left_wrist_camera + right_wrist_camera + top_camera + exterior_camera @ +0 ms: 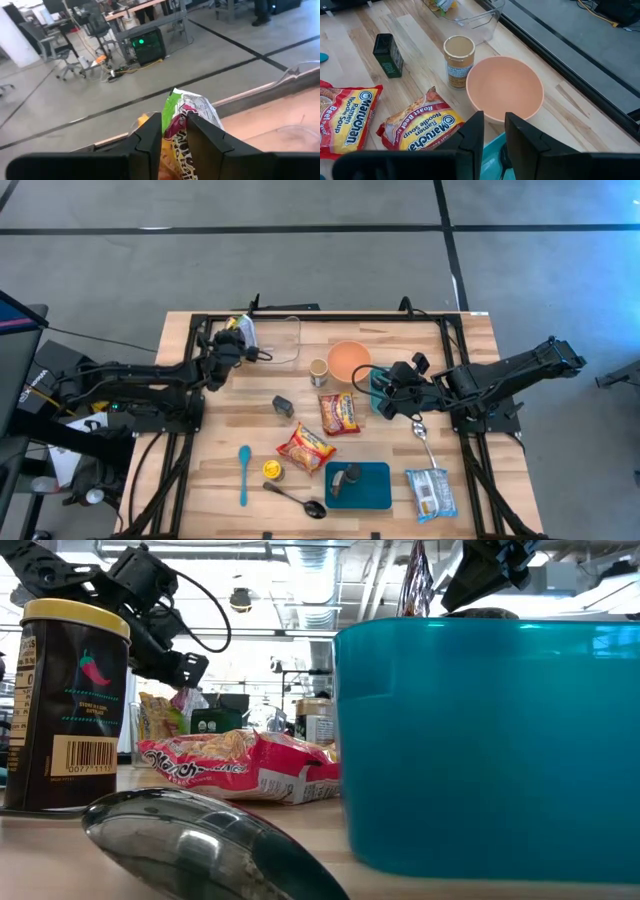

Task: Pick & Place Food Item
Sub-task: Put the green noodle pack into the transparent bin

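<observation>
- Looking down from the high view, you see the left gripper point(236, 340) at the far left of the table point(470, 340), just beside the clear container point(284, 338), with a crinkly snack bag point(243, 330) at its tip.
- In that same view, the right gripper point(383, 388) sits over a teal cup point(380, 394), near the orange bowl point(349, 361). A small jar point(319, 371) stands beside the bowl, and two ramen packets point(339, 412) lie mid-table, with a dark green tin point(283, 406) to their left.
- Nearer the front edge you find a teal tray point(375, 485), a yellow-lidded spice jar point(272, 470), a blue spoon point(243, 472), a metal spoon point(296, 498) and a pale wrapped packet point(431, 491).
- From the low view, you see the spice jar point(68, 705) at left, the metal spoon's bowl point(190, 845) in front, a ramen packet point(240, 765) behind it and the teal tray's wall point(490, 740) filling the right. The left gripper hangs raised above the tabletop in the background.
- In the left wrist view, the fingers point(150, 137) stand part open at the snack bag point(185, 120), its green and silver top sticking out beyond them.
- In the right wrist view, the fingers point(472, 135) stand a narrow gap apart, well above the teal cup. The orange bowl point(505, 87) lies just ahead.
</observation>
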Tool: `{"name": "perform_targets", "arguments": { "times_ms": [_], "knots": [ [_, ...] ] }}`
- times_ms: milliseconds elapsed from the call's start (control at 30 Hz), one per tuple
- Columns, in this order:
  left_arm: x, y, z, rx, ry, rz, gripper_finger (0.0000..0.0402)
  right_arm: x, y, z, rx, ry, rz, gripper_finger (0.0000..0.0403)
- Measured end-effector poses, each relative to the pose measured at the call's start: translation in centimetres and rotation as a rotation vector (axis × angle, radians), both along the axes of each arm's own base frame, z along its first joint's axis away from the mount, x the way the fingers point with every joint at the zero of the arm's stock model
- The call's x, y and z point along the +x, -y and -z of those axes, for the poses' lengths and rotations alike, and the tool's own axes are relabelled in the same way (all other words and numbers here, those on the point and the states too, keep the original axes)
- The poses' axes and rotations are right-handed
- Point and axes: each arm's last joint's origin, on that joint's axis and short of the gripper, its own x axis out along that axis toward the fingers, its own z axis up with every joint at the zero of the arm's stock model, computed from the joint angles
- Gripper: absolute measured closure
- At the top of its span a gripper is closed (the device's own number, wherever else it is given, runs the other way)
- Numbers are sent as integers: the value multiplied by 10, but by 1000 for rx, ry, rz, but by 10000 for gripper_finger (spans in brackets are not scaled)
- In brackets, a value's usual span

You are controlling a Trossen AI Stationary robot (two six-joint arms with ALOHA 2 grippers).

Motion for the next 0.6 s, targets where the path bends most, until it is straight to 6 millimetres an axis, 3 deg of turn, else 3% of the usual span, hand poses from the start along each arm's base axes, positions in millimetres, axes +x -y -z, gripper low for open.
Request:
{"name": "perform_targets", "arguments": {
  "times_ms": [267,600],
  "knots": [
    [-2,-6,1,-24,-11,28,307,0,0,0,0,0,0,331],
    [-5,-13,1,-45,-1,30,257,0,0,0,1,0,0,331]
  ]
}}
